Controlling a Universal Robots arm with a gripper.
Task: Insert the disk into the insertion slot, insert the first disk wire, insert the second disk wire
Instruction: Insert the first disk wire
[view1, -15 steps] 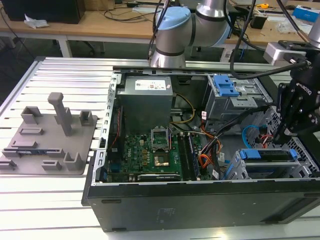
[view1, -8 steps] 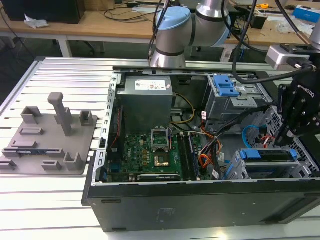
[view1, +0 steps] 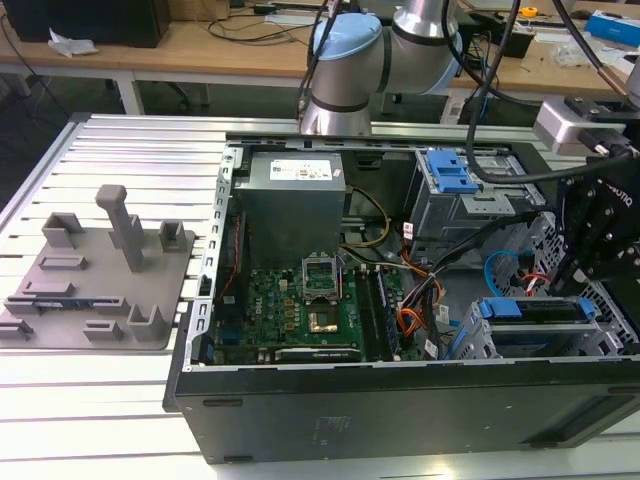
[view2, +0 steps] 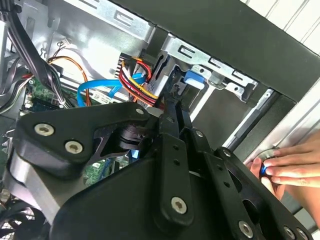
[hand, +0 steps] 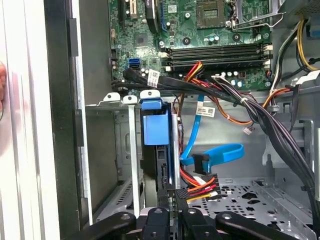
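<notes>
The disk (view1: 530, 309) in its blue carrier (hand: 152, 125) sits inside the insertion slot (view1: 470, 342), a grey perforated cage (hand: 107, 150) at the case's near corner on the exterior view's right. My black gripper (view1: 585, 270) hangs just over it. Its fingers (hand: 170, 216) stand close together, shut on the dark plug of the first disk wire (hand: 196, 190), the orange-red bundle (view2: 139, 79), right at the disk's rear edge. The second disk wire (hand: 216, 153), a light blue loop (view2: 97, 91), lies beside it, its dark plug (hand: 202, 163) just above the red wires.
A person's hand (view2: 286, 170) rests at the table's edge, beyond the case. A taller bay with a blue latch (view1: 450, 175), the power supply (view1: 290, 195) and the motherboard (view1: 300, 310) crowd the case. Thick black cable bundles (hand: 260, 115) cross above the cage. A grey fixture plate (view1: 95, 270) lies on the exterior view's left.
</notes>
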